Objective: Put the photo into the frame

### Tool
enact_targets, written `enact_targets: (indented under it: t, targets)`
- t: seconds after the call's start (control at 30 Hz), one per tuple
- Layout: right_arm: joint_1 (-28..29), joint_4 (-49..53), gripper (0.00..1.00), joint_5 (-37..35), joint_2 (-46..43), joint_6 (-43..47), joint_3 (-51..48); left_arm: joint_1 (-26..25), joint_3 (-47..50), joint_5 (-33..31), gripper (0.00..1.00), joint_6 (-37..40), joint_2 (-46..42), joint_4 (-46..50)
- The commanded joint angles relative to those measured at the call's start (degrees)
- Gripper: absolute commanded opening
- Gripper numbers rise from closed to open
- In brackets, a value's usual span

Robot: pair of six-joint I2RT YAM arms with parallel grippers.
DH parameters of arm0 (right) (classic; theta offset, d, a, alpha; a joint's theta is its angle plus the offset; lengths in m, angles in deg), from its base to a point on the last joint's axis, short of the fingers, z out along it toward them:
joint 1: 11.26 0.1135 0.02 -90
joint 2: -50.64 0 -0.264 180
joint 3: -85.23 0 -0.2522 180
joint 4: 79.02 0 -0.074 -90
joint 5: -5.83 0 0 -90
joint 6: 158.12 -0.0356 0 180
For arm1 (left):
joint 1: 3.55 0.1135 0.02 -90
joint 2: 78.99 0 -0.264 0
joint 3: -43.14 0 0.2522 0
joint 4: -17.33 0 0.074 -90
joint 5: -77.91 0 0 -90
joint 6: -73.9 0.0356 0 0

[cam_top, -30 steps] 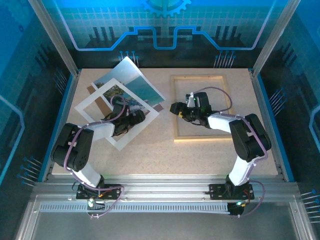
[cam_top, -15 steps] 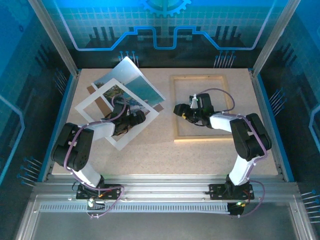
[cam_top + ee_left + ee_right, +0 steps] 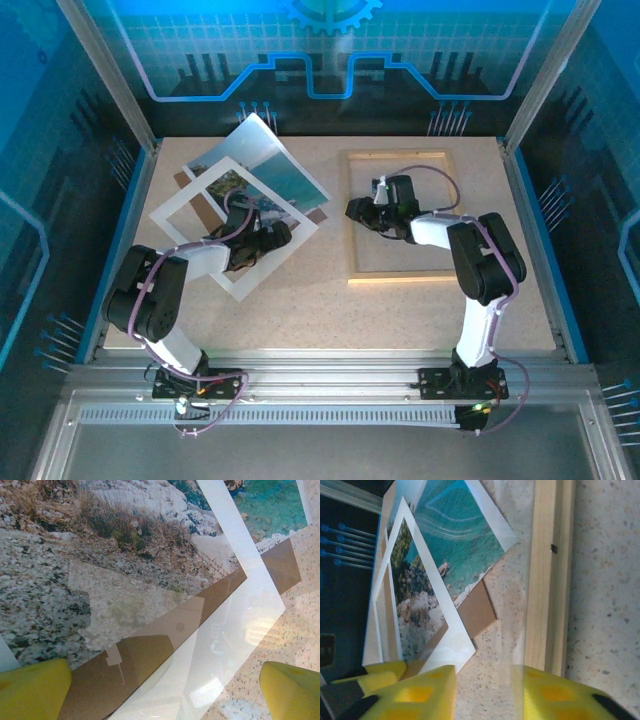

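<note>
The frame (image 3: 400,278) lies flat toward the table's far right corner, long axis near to far. The photo (image 3: 282,165) lies askew by the far left corner, partly under the white mat (image 3: 250,595), long axis slanting toward the table's middle. My left pincer (image 3: 160,692) hangs released over that stack, probably to free the print. My right pincer (image 3: 485,690) sits at the frame's left rail; I cannot tell its grip.

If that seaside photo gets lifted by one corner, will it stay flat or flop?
Probably it bends: the photo looks like a thin sheet. The clear sheet over it, showing reflections, may slip when pinched. Lying partly under the white mat, over the brown board, the photo's edge seems hard to catch.
</note>
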Motion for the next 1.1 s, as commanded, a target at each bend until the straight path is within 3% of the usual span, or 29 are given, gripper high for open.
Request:
enact_targets:
  t: [0.0,0.1,0.17,0.6,1.07]
  targets:
    - [-0.60,3.82,0.20,-0.28,-0.73,2.63,1.99,0.16,2.42,0.26,0.99,0.49,2.32,9.44]
    - [-0.86,6.39,0.05,-0.58,-2.05,4.72,2.48,1.24,2.98,0.30,0.99,0.74,1.19,10.11]
    - [-1.19,8.44,0.00,-1.16,-3.21,6.21,2.86,1.87,2.88,0.68,0.99,1.05,-0.04,11.03]
    - [-6.84,15.90,0.00,4.33,-7.91,11.36,5.26,2.06,-8.86,-1.03,0.99,0.72,-7.93,18.12]
    - [-16.26,15.20,0.00,12.91,-5.34,12.22,4.30,-2.91,-16.05,2.87,0.99,-5.48,-1.86,11.83]
